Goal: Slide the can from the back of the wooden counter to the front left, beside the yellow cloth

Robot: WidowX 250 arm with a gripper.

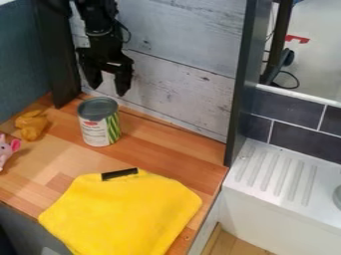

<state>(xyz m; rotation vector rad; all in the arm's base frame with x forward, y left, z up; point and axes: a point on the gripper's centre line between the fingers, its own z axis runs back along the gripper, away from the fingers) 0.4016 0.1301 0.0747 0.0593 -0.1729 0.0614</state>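
Overhead, a black robot arm (100, 22) hangs at the upper left of the camera view, its gripper (108, 89) pointing down in front of a pale wood-plank wall (180, 82); the fingers stand parted, with nothing between them, their tips near the top of a food can (94, 132) but apart from it. Unheld, the can stands upright on the wooden worktop (156, 157), toward the back, its grey metal lid uppermost and its white and green label facing out; whether the fingers are directly above it or slightly behind is hard to tell from this angle. As things lie, no grip has been made; the can, nearest the fingers, remains to be grasped if it is the item being handled, and nothing is lifted.

The arm is drawn in near the rear wall, wrist high and fingers low, a pose that looks more like a hover than a contact. Nearer the front, a yellow cloth (120, 214) lies spread over the worktop, a black strip (120, 174) at its far edge; to the left of the can sit an orange-brown toy (31, 124) and, at the view's edge, a pink toy animal (5, 150); across a dark upright panel (238, 94), a white ridged drainboard (276, 174) sits below dark tiles (293, 130).
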